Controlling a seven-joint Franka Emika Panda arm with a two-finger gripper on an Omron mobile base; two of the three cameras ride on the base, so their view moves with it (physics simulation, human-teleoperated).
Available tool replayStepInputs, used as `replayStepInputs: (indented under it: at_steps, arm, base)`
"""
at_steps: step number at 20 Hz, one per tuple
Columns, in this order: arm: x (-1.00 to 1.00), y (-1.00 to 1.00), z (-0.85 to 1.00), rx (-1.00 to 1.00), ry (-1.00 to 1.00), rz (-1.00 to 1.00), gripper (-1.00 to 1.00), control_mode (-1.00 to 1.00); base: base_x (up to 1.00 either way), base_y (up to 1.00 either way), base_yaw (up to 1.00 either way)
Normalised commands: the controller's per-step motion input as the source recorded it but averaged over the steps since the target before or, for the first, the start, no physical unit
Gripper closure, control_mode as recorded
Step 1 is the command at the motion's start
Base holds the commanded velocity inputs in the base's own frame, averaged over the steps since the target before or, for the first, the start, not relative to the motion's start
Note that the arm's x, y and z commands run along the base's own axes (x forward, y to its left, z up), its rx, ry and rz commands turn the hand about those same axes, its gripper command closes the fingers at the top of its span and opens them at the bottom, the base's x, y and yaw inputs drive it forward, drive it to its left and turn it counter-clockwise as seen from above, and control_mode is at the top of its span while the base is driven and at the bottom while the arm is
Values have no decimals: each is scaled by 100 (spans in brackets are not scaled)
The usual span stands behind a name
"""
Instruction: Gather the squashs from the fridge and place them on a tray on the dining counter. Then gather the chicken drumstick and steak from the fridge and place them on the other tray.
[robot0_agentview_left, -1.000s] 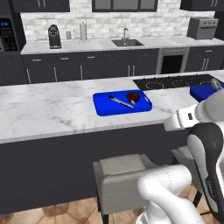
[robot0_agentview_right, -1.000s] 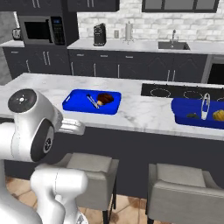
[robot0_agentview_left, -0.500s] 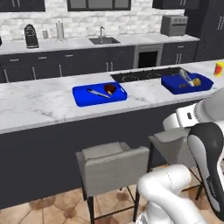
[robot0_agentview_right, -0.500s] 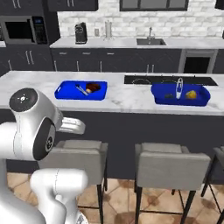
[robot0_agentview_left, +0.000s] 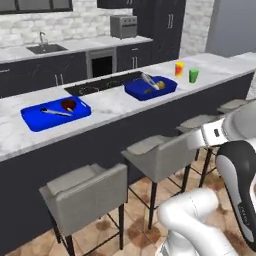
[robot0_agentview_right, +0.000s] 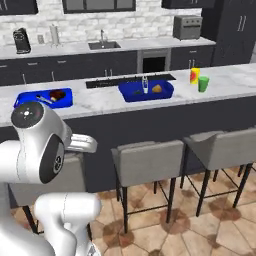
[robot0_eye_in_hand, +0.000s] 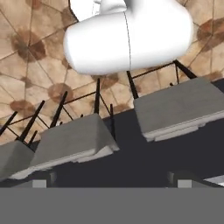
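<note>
Not done yet: both the tray (robot0_agentview_left: 150, 89) and the other tray (robot0_agentview_left: 55, 114) on the dining counter (robot0_agentview_left: 105, 107) hold food, gripper (robot0_eye_in_hand: 109, 181) spread empty.

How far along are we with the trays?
Looks mostly done: one tray holds the steak and a thin pale piece; the other tray holds a yellow piece and a pale one. In hand: nothing, gripper open over the stools. Left: unclear, the items are too small to identify.
</note>
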Motion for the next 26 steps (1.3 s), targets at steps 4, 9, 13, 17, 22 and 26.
replayStepInputs:
  at_steps: [4, 9, 13, 17, 22, 26]
  arm:
    - [0, 0, 0, 0, 0, 0, -100, 100]
    - [0, 0, 0, 0, 0, 0, -100, 100]
    - [0, 0, 0, 0, 0, 0, -100, 100]
    - [0, 0, 0, 0, 0, 0, -100, 100]
    - [0, 0, 0, 0, 0, 0, -100, 100]
    - [0, 0, 0, 0, 0, 0, -100, 100]
  base:
    - [-8, 0, -71]
    - [-5, 0, -71]
    - [-1, -1, -71]
    - [2, -21, -65]
    - [27, -57, -48]
    - [46, -38, -43]
